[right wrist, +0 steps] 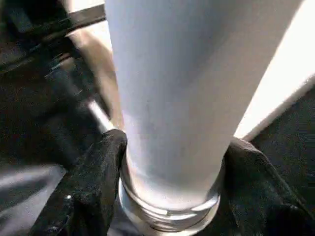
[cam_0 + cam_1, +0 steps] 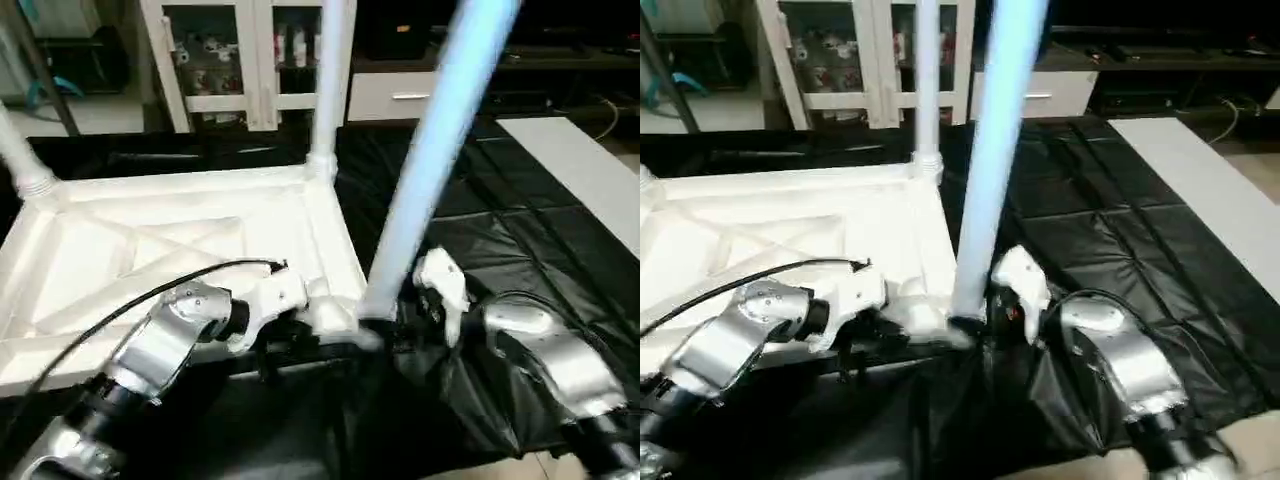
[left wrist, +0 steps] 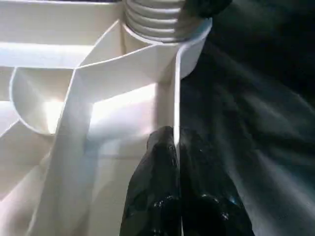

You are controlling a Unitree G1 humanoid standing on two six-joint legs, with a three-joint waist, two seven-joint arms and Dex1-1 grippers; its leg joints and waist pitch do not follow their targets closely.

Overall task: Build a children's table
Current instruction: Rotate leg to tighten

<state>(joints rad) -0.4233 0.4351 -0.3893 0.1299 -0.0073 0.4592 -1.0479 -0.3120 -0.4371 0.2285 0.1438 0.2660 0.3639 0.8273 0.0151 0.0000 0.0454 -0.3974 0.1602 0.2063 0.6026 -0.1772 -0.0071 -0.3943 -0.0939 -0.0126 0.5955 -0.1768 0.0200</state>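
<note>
Now I see the tabletop (image 2: 180, 250) lying upside down on a black sheet (image 2: 520, 250), ribs facing up. One leg (image 2: 330, 80) stands upright in the far corner socket on my right side, and another leg (image 2: 20, 150) rises from the far left corner. A third leg (image 2: 430, 170) leans over the near right corner, its lower end at the socket (image 2: 335, 318).

My left gripper (image 3: 174, 147) pinches the thin side wall of the tabletop just beside that socket; its two fingers (image 3: 152, 191) are pressed together on the wall. My right gripper (image 1: 170, 147) has one finger (image 1: 93, 182) on each side of the leaning leg, close above its ribbed end, and both fingers touch the tube.

Around the work: behind the sheet stands a white cabinet (image 2: 240, 60) with glass doors and small things inside, too blurred for me to name. Next to it is a white drawer (image 2: 395, 95) with a metal handle. On the right a flat white board (image 2: 580, 170) lies on the sheet, well apart from the tabletop. A black cable (image 2: 150, 290) runs over my left forearm and crosses in front of the ribs. The leaning leg hides part of the sheet and the drawer. I can read no writing or label anywhere.
</note>
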